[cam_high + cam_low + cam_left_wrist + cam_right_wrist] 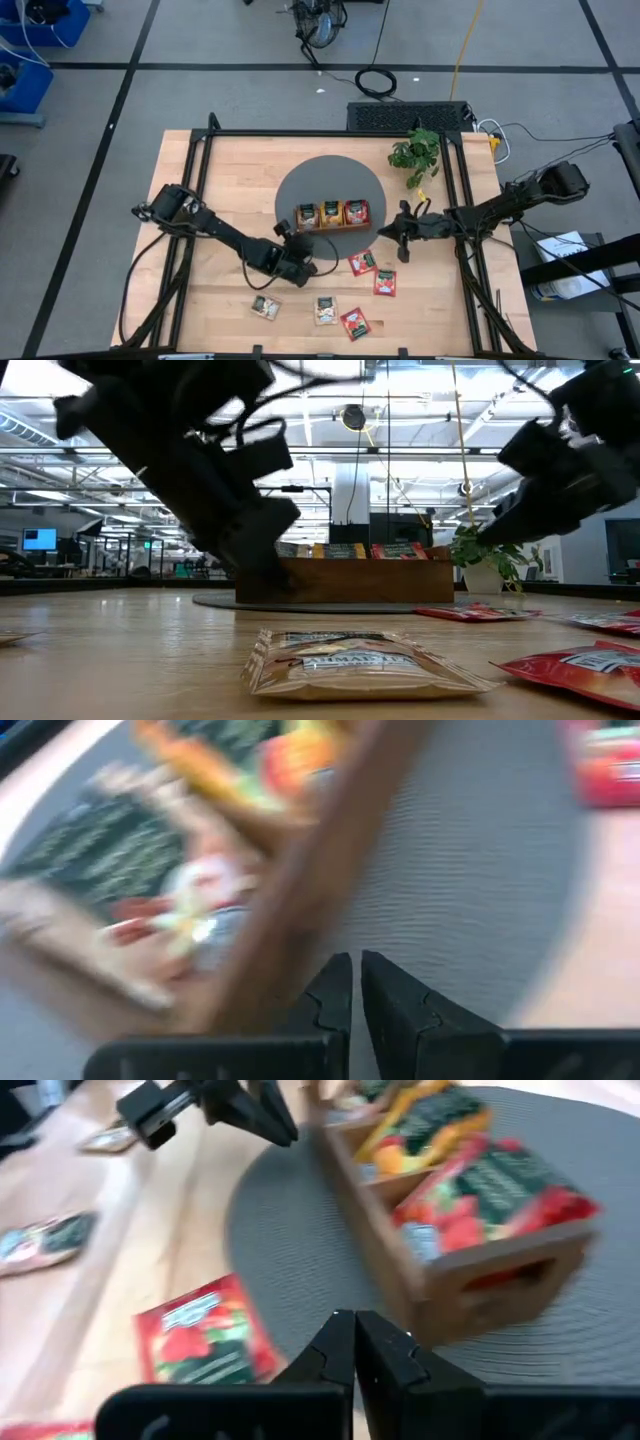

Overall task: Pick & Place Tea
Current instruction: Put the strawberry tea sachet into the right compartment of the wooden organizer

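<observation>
A long brown wooden tray [332,215] stands on a round grey mat [300,185], its three compartments holding beige, orange-yellow and red tea sachets upright. Loose tea sachets lie flat on the table nearer the front: red ones [362,262] [385,283] [354,323] and two beige ones. My left gripper [303,240] [352,990] is shut with nothing in it, low over the mat beside the near wall of the tray's left end. My right gripper [385,232] [354,1335] is shut and empty, just right of the tray's right end.
A small potted plant [415,155] stands at the back right of the table. A black frame rail [330,132] runs round the table top. Bare wood lies at the near left [215,300]. Cables and equipment lie on the floor beyond the far edge.
</observation>
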